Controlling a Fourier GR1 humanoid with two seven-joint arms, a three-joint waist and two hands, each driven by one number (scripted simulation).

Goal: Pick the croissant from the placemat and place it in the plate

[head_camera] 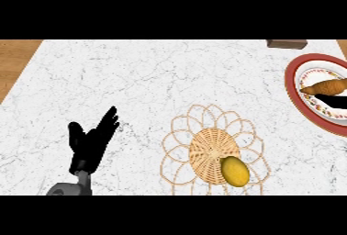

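- We see a white marble counter top with grey veining; it fills most of the view.
- Brown wooden flooring shows past the counter's left edge, and a sliver at the top right corner.
- One small brown block sits at the counter's far edge, top right; we cannot tell what it is.
- One round woven wicker placemat with looped petal border, lower centre.
- One yellow oval fruit, mango-like, lies on the placemat's near right part.
- One round white plate with red rim at the right edge, partly cut off.
- One golden-brown croissant lies in the plate, off the placemat.
- Right hand: only black straight fingers show, just under the croissant in view, over the plate; they look released, not curled round it.
- Left hand: black, fingers straight and up, resting at lower left, well apart from the placemat, holding nothing.
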